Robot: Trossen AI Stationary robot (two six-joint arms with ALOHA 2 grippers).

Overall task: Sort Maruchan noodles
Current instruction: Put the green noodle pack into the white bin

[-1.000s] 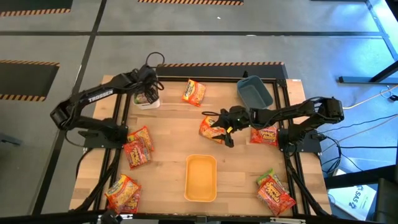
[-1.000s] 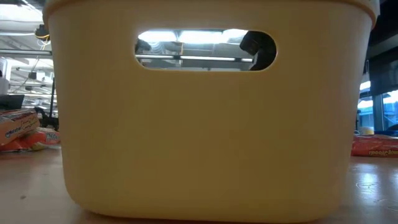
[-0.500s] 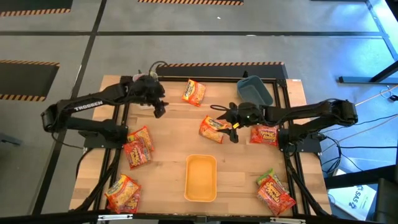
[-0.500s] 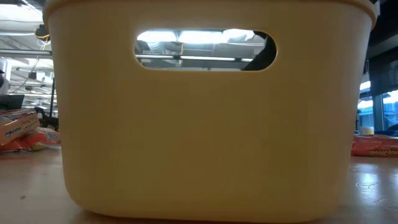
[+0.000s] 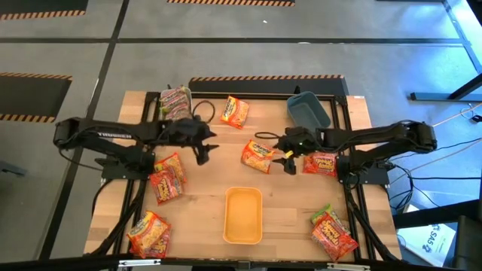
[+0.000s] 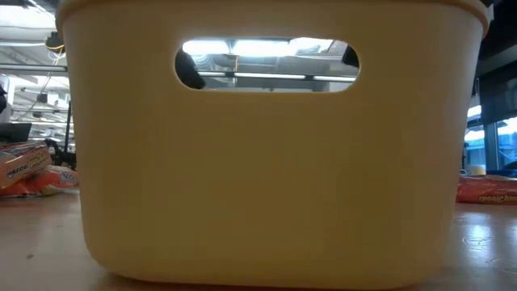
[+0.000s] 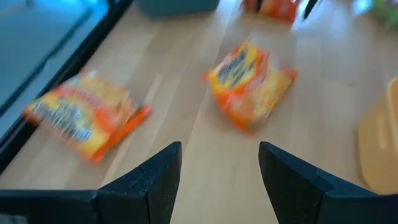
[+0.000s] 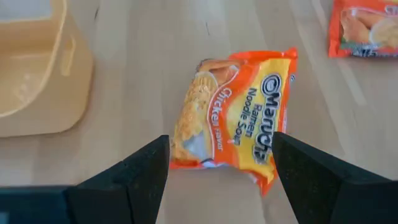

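R gripper [image 8: 214,177] hung spread over the orange pkt [image 8: 239,109]. L gripper [image 7: 217,171], spread and empty, prob. neared too; arms could've clashed.

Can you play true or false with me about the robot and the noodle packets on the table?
1. The yellow bin is empty. True.
2. The right gripper is holding a noodle packet. False: its fingers are open and empty, beside the orange packet in the middle of the table.
3. The blue bin stands at the far edge of the table, on the right arm's side. True.
4. The left gripper is shut tight. False: it is open, with nothing between its fingers.
5. All the packets are already in bins. False: several lie loose on the table.
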